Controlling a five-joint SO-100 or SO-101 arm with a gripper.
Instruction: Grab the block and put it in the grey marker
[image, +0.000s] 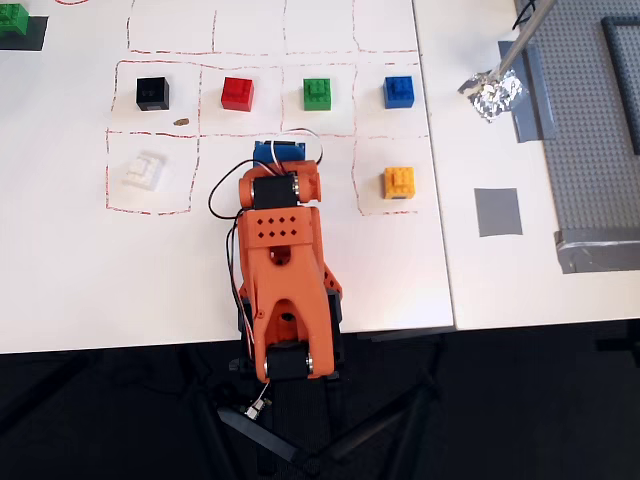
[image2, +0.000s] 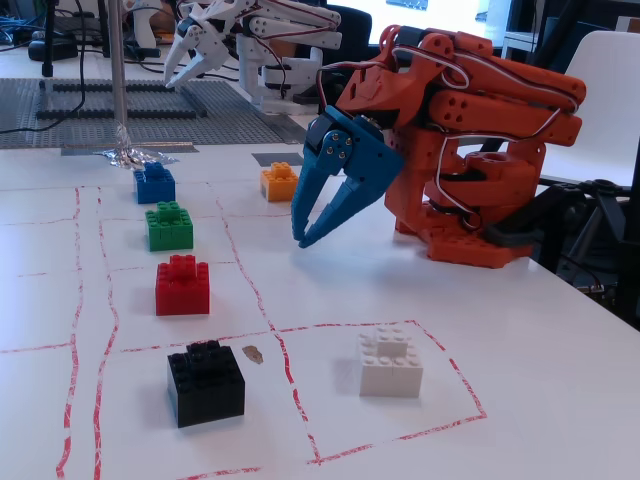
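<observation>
Overhead view: the red block (image: 237, 93) sat in the upper-middle of the frame, one of a row of four bricks inside red-drawn squares, with a black brick (image: 152, 92) just left of it and a green brick (image: 317, 92) just right. The grey marker (image: 497, 211) lay at right of centre, well apart from the block, near a crumpled foil piece (image: 491, 95) and a studded grey baseplate (image: 595, 130). The orange arm (image: 280, 270) was folded at centre frame, hiding its claw. A reach that drifted sideways could have taken a neighbouring brick instead, since all are alike in size; the carry to the marker would likely have passed the yellow-orange brick (image: 399, 182), which could have been knocked.

Fixed view: the blue gripper (image2: 304, 239) hung at centre frame, tips down, its fingers closed and holding nothing. The block rested at left of centre, clear of the claw, between the green and black bricks. A white brick (image2: 390, 361) sat at lower right.

No brand, label or legible writing appeared in either view.
</observation>
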